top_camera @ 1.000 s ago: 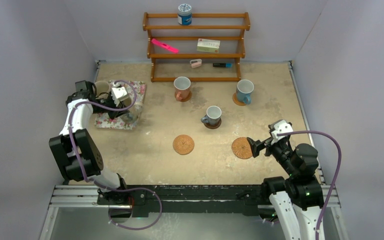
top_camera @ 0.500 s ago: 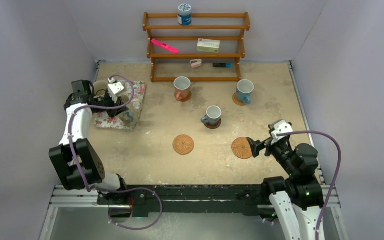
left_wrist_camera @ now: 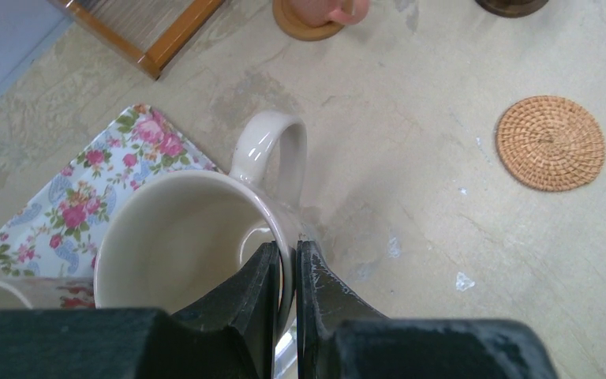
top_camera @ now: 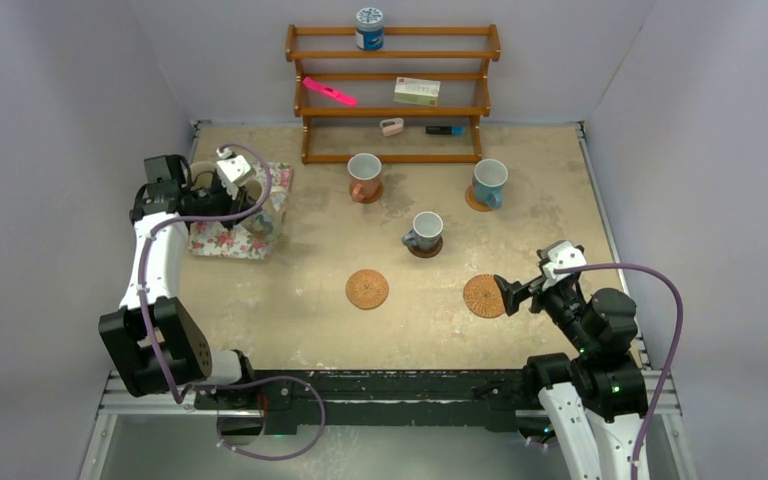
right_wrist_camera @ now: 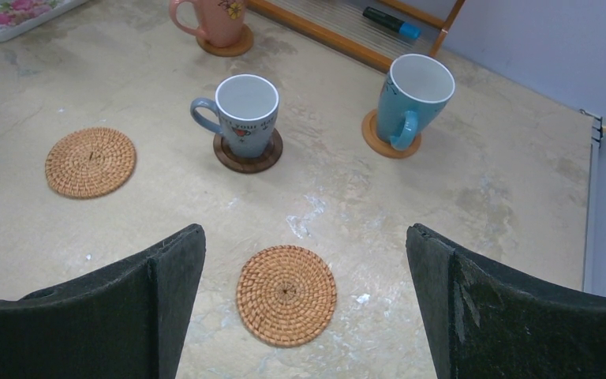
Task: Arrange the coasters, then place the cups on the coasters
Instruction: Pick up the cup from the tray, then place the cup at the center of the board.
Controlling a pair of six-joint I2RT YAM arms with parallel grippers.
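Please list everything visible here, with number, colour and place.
table: 1, beige; under everything.
wooden rack: 1, brown; rear edge.
canister: 1, blue-white; rack top.
pink stick, pale box, pinkish clip, dark marker: 1 each; rack shelves.
floral mat: 1, white-pink; left side.
cream mug: 2, cream; at the mat, one gripped by its rim.
pinkish mug: 1, pink-white; before the rack.
grey-blue mug: 1, grey-blue; centre.
blue mug: 1, blue; rear right.
woven coaster: 2, tan; bare in front.
smooth coaster: 2, orange-brown; under the pinkish and blue mugs.
dark coaster: 1, brown; under the grey-blue mug.
left claw: 1, black; shut on a cream mug's rim.
right claw: 1, black; open, beside the right bare coaster.
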